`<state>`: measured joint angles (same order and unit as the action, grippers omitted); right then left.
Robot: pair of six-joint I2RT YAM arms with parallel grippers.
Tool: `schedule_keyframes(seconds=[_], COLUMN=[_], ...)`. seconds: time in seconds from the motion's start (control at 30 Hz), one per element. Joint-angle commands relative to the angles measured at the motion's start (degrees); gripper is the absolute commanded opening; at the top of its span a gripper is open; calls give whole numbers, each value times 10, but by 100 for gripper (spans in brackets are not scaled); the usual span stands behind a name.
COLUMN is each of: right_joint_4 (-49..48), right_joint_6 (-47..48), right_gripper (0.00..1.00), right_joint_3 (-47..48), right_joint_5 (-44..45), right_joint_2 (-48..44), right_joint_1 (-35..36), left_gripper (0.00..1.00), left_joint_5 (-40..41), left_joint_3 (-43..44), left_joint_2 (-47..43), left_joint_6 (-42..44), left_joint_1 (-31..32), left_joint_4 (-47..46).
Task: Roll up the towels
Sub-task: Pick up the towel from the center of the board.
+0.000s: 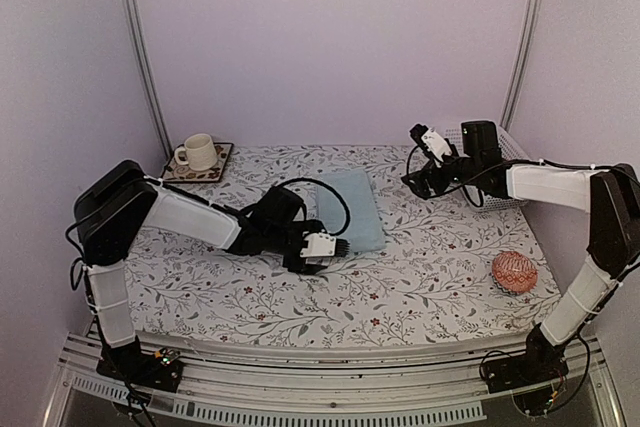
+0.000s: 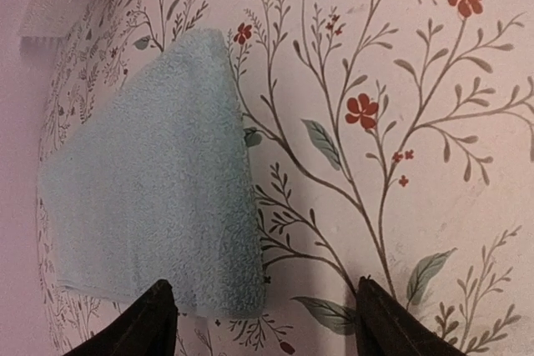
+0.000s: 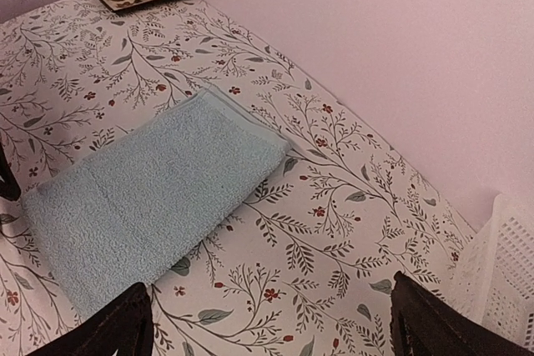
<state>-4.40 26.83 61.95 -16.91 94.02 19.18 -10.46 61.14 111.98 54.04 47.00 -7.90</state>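
A pale light blue towel lies folded flat on the flowered tablecloth in the middle of the table. My left gripper is low at the towel's near end. In the left wrist view the towel fills the left half, and its near right corner lies between the spread fingers of the left gripper, which is open. My right gripper hangs above the table at the back right, open and holding nothing. In its view it looks down on the towel from the right side.
A cream cup stands on a small patterned tray at the back left. An orange-pink patterned ball lies at the front right. A white perforated basket stands behind the right arm against the back wall.
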Motion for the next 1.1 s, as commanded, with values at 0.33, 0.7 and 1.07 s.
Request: schedule_keyframes(seconds=[0.33,0.7,1.07], right_joint_4=[-9,-9,-15], right_joint_6=[-12,-15,-3], right_gripper=[99,99,99], right_joint_3=[8,10,2], right_joint_5=[-9,-18,-32], right_joint_2=[-4,-3,-1], right_joint_1=[19,28,30], left_gripper=[54,40,2], left_joint_5=[92,90,61], left_joint_3=[-22,6,19], left_joint_2=[57,97,94], left_joint_6=[25,22,13], left_joint_1=[9,7,2], left_joint_4=[-66,-29,19])
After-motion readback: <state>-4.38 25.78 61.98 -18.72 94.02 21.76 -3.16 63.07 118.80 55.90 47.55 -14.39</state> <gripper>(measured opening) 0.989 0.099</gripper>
